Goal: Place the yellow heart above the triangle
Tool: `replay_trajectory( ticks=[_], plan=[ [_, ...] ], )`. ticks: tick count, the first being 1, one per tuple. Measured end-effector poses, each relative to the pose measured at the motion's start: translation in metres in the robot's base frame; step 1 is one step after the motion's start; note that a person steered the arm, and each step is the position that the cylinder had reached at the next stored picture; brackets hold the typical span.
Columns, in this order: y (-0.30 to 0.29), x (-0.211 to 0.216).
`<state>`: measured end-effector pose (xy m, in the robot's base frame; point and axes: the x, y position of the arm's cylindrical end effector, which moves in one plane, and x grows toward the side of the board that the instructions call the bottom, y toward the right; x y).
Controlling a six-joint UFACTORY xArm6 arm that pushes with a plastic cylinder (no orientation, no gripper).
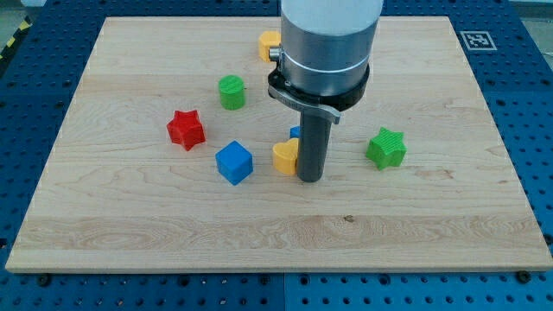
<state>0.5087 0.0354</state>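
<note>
Yellow heart [284,157] sits mid-board [130,233], touching my tip [309,179] on its right; blue cube [234,161] just left. Blue piece [295,132] peeks behind the rod, shape unclear. Bare wood below. Tip holds nothing.

My tip [310,179] touches the small yellow heart block [284,157] at its 3 o'clock side on the pale wooden board [130,233]; a blue cube [234,162] lies at the heart's 9 o'clock.
</note>
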Motion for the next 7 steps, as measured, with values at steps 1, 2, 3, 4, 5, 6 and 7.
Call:
replay_trajectory(
  ticks=[1,2,3,4,5,6,7],
  plan=[
    [-0.012,-0.001],
    [-0.033,0.003],
    [-0.035,0.003],
    [-0.049,-0.002],
    [-0.071,-0.015],
    [-0.071,-0.032],
    [-0.049,-0.046]
  ],
)
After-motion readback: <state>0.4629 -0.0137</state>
